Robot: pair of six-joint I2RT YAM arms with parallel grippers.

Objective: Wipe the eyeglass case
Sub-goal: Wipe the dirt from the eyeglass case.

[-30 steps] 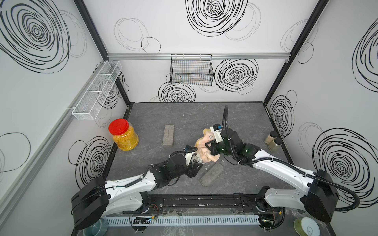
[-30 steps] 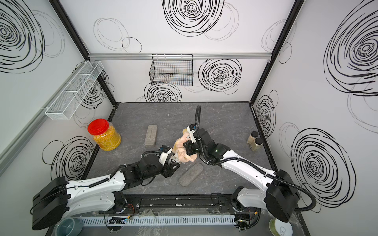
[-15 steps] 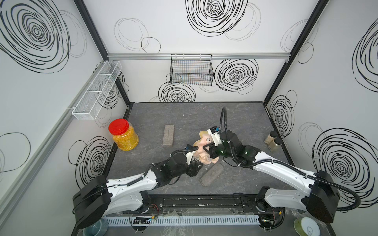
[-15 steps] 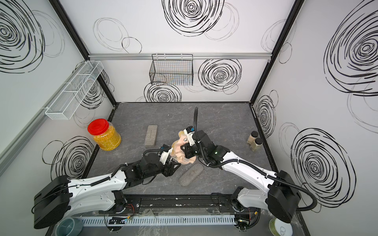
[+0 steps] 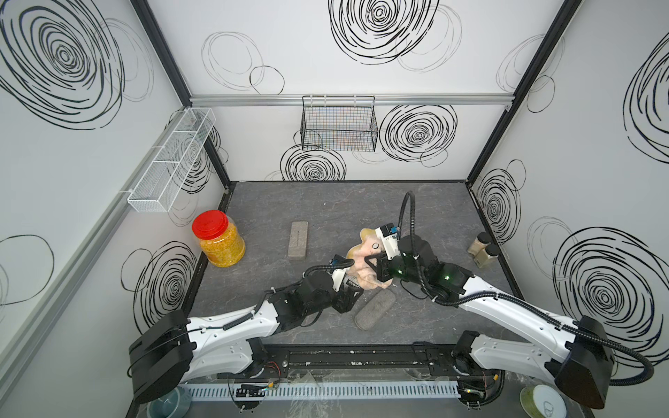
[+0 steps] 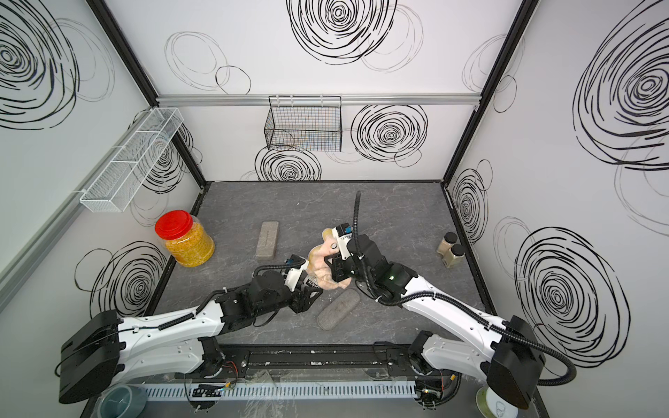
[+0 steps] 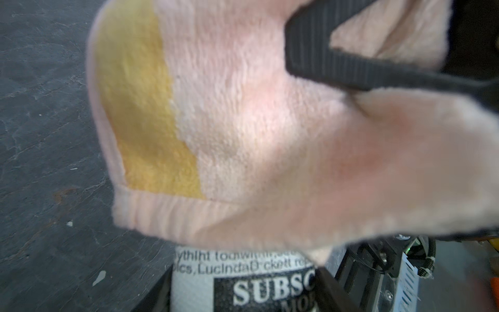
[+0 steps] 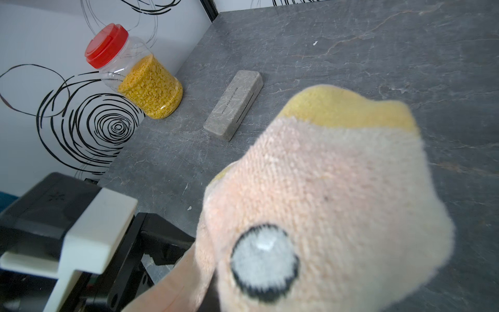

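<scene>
The left gripper (image 5: 348,295) is closed on the printed eyeglass case (image 7: 243,283) and holds it steady, I think. This way the right gripper (image 5: 371,261), pinching the pink cloth (image 8: 337,175), can rub over it. The dark stone-like table (image 5: 325,206) carries two grey cases (image 5: 298,239) and a jar (image 5: 219,242).

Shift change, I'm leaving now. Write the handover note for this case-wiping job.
Left gripper: shut on the printed eyeglass case.
Right gripper: shut on the pink-and-yellow cloth, which is draped over that case.
Done: case and cloth are both in hand and in contact.
Left: wipe the case through; how much is wiped cannot be told.
A rectangular grey case and an oval grey case lie on the table.
</scene>
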